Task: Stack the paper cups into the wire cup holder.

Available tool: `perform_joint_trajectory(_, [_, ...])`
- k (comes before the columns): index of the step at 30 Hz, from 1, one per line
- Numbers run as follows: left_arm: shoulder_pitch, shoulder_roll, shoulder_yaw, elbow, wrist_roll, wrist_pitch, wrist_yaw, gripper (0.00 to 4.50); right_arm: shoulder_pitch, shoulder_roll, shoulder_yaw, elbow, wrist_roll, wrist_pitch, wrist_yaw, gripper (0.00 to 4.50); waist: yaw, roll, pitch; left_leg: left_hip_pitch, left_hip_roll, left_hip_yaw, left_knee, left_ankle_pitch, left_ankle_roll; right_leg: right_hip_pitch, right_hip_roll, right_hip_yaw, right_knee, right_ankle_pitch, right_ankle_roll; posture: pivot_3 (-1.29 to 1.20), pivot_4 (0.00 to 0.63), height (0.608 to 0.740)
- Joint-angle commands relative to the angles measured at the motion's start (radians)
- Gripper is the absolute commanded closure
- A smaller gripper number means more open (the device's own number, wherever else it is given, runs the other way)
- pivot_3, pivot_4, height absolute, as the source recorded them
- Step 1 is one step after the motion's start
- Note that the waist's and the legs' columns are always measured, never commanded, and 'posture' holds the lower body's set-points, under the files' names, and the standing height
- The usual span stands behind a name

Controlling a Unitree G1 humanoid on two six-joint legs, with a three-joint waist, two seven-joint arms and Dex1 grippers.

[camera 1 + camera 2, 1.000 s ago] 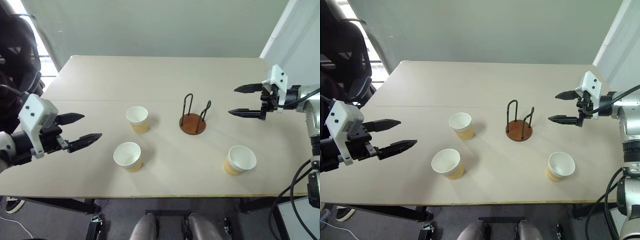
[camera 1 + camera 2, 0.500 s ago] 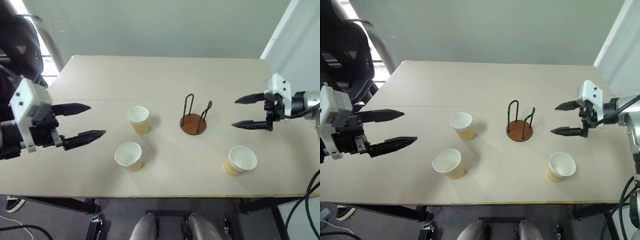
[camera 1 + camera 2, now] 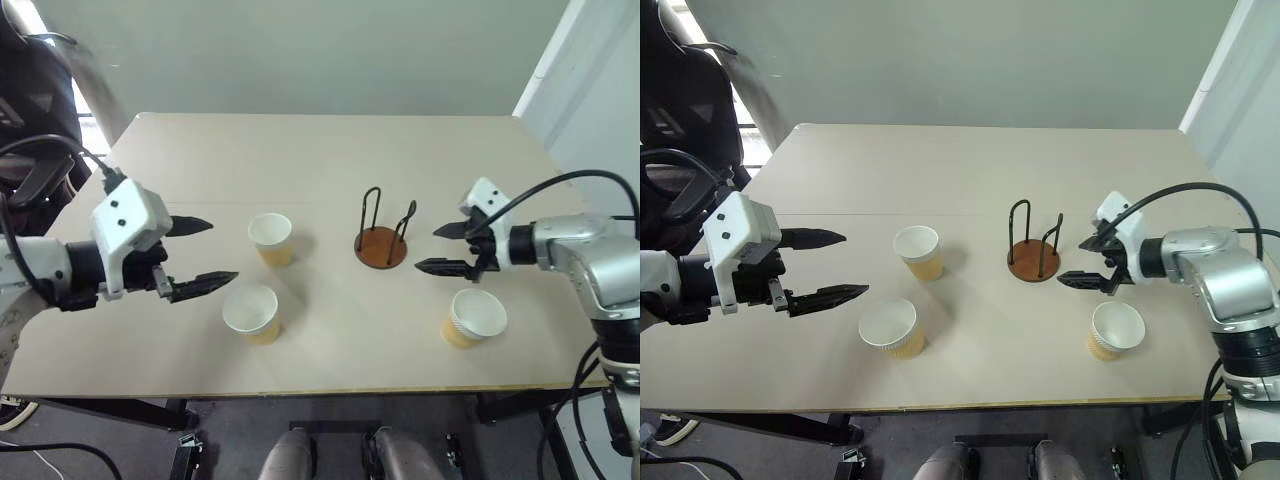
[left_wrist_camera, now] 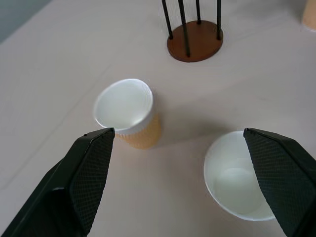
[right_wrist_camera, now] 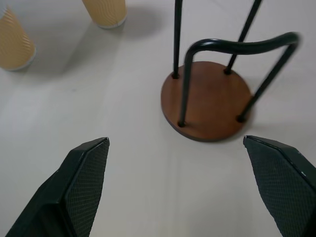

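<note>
In the left wrist view, the wire cup holder [image 4: 194, 37] is cut off by the top edge, so its loops' tops are unseen. In the right wrist view, two paper cups [image 5: 14, 44] at upper left are cropped, their rims hidden.

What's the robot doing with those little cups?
It is to stack three tan ribbed paper cups into the black wire cup holder with a round reddish-brown base, but is reaching for the holder first. Nothing is stacked yet: all three stand upright on the pale table. The left gripper is open beside two cups; the right gripper is open next to the empty holder.
</note>
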Motion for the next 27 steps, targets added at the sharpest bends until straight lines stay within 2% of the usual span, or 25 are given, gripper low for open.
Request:
perform_joint_trajectory(1, [-0.033, 0.002, 0.029, -0.026, -0.024, 0.004, 0.004, 0.02, -0.033, 0.025, 0.005, -0.03, 0.013, 0.048, -0.057, 0.0, 0.001, 0.0, 0.0, 0.0, 0.0, 0.0, 0.0, 0.0, 0.0, 0.0, 0.0, 0.0, 0.0, 0.0, 0.0, 0.0, 0.15, 0.74])
perform_joint_trajectory(7, [-0.026, 0.001, 0.044, -0.037, -0.033, 0.018, 0.008, 0.02, -0.054, 0.084, 0.033, 0.031, -0.005, 0.074, -0.13, 0.0, 0.002, 0.0, 0.0, -0.001, 0.0, 0.0, 0.0, -0.001, 0.0, -0.001, 0.0, 0.0, 0.0, 0.0, 0.0, 0.0, 0.15, 0.74])
perform_joint_trajectory(27, [0.042, -0.01, 0.13, -0.106, -0.045, 0.062, 0.038, 0.02, -0.109, 0.261, 0.044, 0.161, -0.021, -0.08, -0.228, 0.0, 0.005, -0.001, 0.0, -0.001, 0.0, 0.0, 0.0, -0.002, -0.001, -0.002, 0.0, 0.0, 0.001, 0.0, -0.001, 0.0, 0.15, 0.74])
